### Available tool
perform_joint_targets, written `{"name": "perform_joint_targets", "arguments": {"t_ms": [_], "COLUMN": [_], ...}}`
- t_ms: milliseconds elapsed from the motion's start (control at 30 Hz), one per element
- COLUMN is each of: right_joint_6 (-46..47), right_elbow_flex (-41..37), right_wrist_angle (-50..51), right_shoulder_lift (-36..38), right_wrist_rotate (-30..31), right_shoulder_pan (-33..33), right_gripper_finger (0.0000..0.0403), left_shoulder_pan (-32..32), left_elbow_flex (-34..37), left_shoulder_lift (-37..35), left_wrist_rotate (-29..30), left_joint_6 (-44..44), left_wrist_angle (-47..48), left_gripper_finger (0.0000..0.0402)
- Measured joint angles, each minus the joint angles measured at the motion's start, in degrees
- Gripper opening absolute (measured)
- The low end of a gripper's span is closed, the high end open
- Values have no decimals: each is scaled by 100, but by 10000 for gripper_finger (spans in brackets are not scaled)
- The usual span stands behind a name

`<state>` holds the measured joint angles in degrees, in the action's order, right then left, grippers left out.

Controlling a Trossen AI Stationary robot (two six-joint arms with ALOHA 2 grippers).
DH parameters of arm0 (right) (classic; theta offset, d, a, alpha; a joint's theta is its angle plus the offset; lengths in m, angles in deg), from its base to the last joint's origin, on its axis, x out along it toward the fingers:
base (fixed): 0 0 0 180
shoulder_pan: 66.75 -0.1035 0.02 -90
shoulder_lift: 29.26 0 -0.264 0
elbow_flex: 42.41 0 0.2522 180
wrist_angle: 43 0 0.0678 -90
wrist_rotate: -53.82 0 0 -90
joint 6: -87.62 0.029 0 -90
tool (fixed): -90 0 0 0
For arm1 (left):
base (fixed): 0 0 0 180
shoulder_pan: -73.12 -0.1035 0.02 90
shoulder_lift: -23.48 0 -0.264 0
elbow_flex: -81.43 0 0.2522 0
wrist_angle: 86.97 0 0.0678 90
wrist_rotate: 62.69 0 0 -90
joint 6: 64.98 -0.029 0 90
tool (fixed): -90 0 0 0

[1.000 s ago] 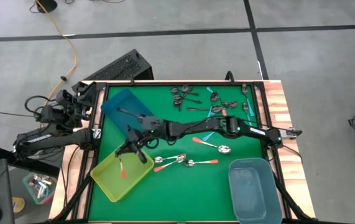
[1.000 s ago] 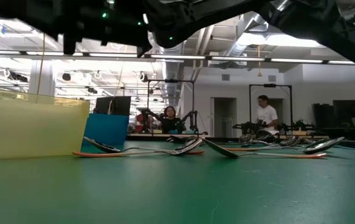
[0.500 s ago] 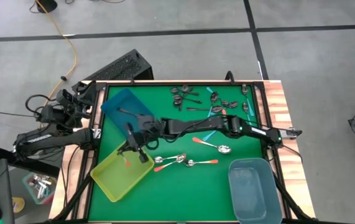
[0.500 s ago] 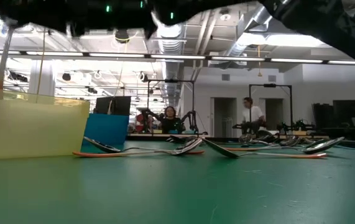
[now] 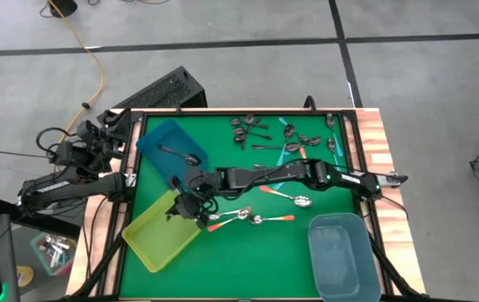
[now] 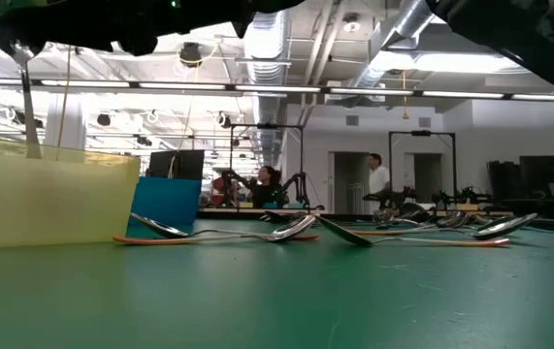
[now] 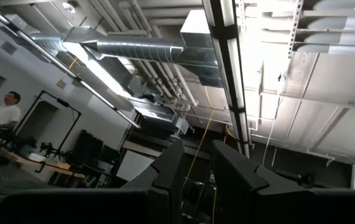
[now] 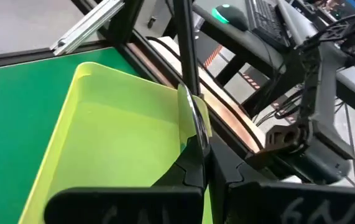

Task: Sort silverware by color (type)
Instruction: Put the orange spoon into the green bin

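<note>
My right gripper hangs over the yellow bin at the table's near left. It is shut on a spoon with a silver bowl and a slim handle. The low view shows this spoon hanging almost upright over the bin's wall. More silverware lies on the green mat: orange-handled spoons near the middle, and dark and teal ones at the far side. My left gripper is parked beyond the table's left edge, pointing up at the ceiling, with a narrow gap between its fingers. My right gripper pinches the spoon's silver bowl between its two fingers. The fingers reach in from the table's right, slanting a little downward. The handle hangs below the fingers, nearly upright, down to the level of the yellow bin's rim. I cannot tell whether its end touches the bin.
A blue bin holding a dark spoon stands at the far left. A grey-blue bin stands at the near right. A raised frame runs round the mat. Beyond the table, people stand in the room.
My right gripper has rolled its wrist and sunk a little over the yellow bin, drifting slightly toward the table's right. The spoon in it has swung from slanting to nearly upright. Its orange handle, seen over the bin before, is now hidden under the gripper.
</note>
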<state>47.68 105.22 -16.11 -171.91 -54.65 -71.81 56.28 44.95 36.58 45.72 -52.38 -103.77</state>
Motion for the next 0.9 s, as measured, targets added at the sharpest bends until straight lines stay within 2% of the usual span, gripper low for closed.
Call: {"name": "perform_joint_targets", "arguments": {"t_ms": [100, 300, 467, 667, 767, 900], "right_joint_6": [544, 3326, 4346, 5594, 5521, 5768], "right_elbow_flex": [0, -2, -33, -24, -24, -24], "right_wrist_angle": [-404, -1551, -2174, -3014, -3069, -3344], "right_shoulder_lift": [0, -2, -138, -293, -293, -297], "right_wrist_rotate": [-68, -1272, -1285, -597, 11, 150], "right_shoulder_pan": [30, 465, 566, 571, 530, 477], "right_gripper_finger": [13, 12, 7, 7, 7, 7], "left_shoulder_pan": [0, 0, 0, 0, 0, 0], "left_elbow_flex": [0, 0, 0, 0, 0, 0], "left_shoulder_lift": [0, 0, 2, 0, 0, 1], "left_wrist_rotate": [20, 63, 75, 156, 153, 153], "left_joint_6": [4, 138, 113, 63, 63, 63], "left_wrist_angle": [-2, -38, -39, -39, -39, -39], "left_gripper_finger": [68, 68, 68, 68, 68, 68]}}
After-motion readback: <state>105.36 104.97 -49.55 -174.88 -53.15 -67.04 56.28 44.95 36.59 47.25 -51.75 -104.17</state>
